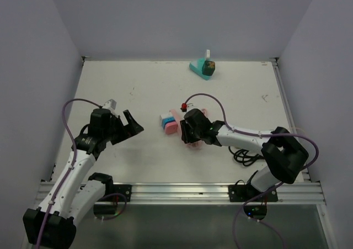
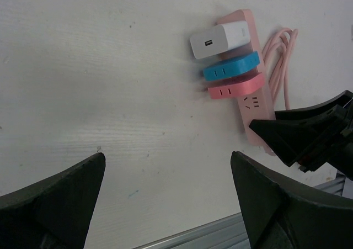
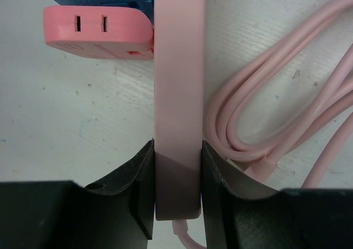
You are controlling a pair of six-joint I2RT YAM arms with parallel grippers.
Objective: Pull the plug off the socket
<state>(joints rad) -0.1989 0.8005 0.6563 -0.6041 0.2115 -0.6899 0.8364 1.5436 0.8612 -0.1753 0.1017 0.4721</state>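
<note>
The socket is a pink power strip [image 2: 255, 104] lying on the white table, with a white plug [image 2: 219, 40], a blue plug [image 2: 230, 67] and a pink plug [image 2: 234, 86] seated side by side in it. In the right wrist view my right gripper [image 3: 176, 149] is shut on the near end of the strip [image 3: 178, 83], one finger pressed on each long side; the pink plug [image 3: 96, 31] sticks out to the left just beyond. My left gripper [image 2: 168, 156] hangs wide open over bare table, left of the plugs [image 1: 167, 123] and apart from them.
The strip's coiled pink cable [image 3: 259, 122] lies right beside my right fingers. A teal holder [image 1: 203, 68] stands at the back of the table. Black cables [image 1: 245, 155] lie near the right arm. A metal rail [image 1: 182, 191] runs along the near edge.
</note>
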